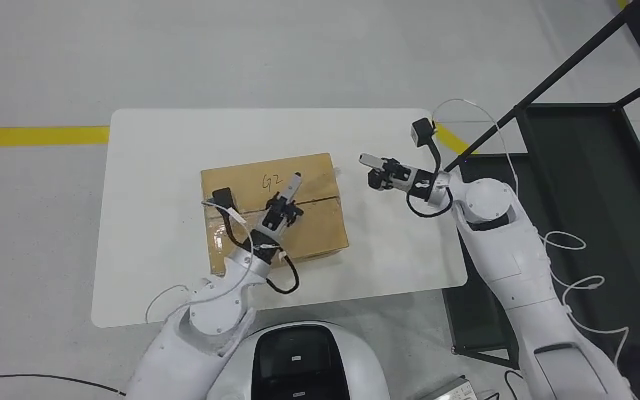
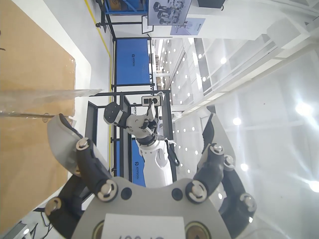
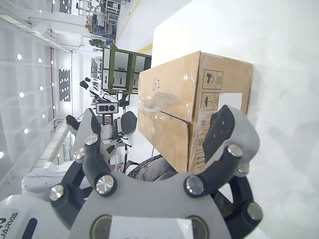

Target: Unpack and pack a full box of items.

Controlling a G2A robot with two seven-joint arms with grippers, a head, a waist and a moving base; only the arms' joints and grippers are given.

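Your brown cardboard box (image 1: 320, 225) sits shut near the middle of the white, round-cornered table (image 1: 150, 200), its flaps meeting at a seam covered with clear tape (image 2: 49, 94). You have bare tabletop on every side of it, with the widest stretches towards the left and right edges. Just past the table's right corner stands a dark metal rack (image 1: 570, 150), so room on that side is tighter.

Your left gripper (image 1: 290, 190) hangs over the box's top, close to the taped seam and towards its right end. Its fingers (image 2: 62, 130) are spread wide with nothing between them. One finger lies close to the cardboard, but you cannot tell whether it touches.

Your right gripper (image 1: 368, 165) is over the bare strip beside the box's right end, apart from the cardboard. It faces that end wall, where the tape (image 3: 154, 100) runs over the edge. Its jaws are spread too, and hold nothing; the box (image 3: 174, 95) lies straight ahead of them.
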